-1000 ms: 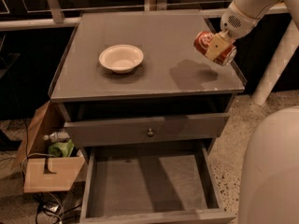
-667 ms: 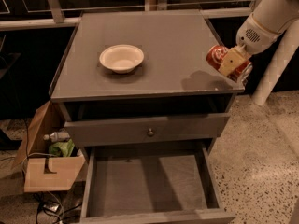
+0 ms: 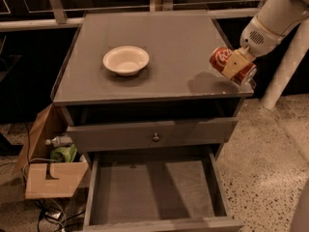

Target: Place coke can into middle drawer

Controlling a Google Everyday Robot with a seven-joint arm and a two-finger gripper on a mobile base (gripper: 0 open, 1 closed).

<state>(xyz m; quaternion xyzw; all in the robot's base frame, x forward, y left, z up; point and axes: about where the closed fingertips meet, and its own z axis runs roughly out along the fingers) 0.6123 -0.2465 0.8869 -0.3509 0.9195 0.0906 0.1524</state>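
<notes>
The red coke can (image 3: 226, 62) with white lettering is held tilted on its side above the right front corner of the cabinet top (image 3: 178, 47). My gripper (image 3: 235, 65) is shut on it, a pale finger pad across the can's middle, the white arm reaching in from the upper right. The middle drawer (image 3: 154, 192) is pulled open at the bottom of the view, a dark grey tray with low side walls and a bare floor. It lies below and to the left of the can.
A pale round bowl (image 3: 126, 60) sits on the cabinet top, left of centre. A closed drawer front with a round knob (image 3: 156, 137) is above the open drawer. A cardboard box (image 3: 50, 170) with a bottle and green item stands on the floor at left.
The gripper with the can has moved right and forward, from over the cabinet top toward its right front corner, and a little lower.
</notes>
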